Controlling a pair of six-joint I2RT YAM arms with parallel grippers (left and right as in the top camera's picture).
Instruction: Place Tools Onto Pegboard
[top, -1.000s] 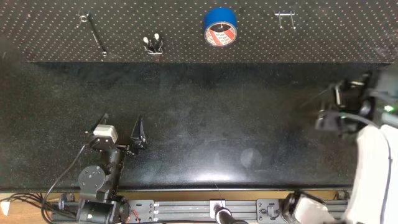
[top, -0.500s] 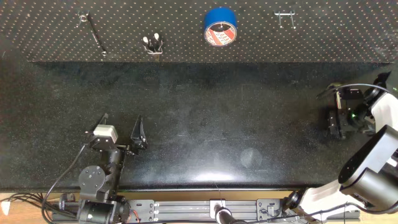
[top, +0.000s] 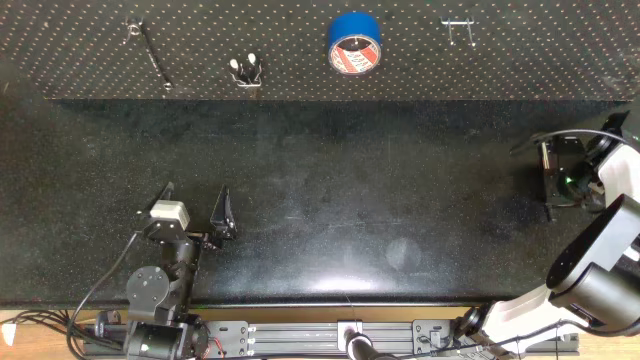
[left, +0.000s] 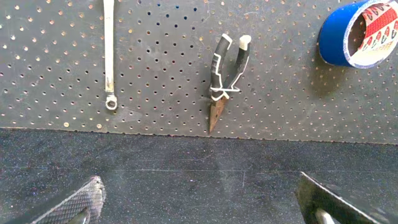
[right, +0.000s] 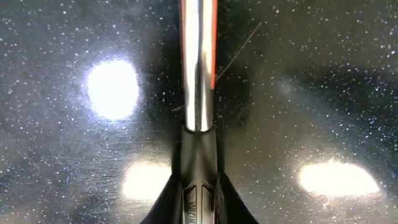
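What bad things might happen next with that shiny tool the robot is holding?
The right gripper pinches a smooth metal tool, so it may slip or twist in the fingers. The empty hook on the pegboard is thin, so the tool might miss it and drop.

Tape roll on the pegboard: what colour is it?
The tape roll is blue; left wrist view shows it best.
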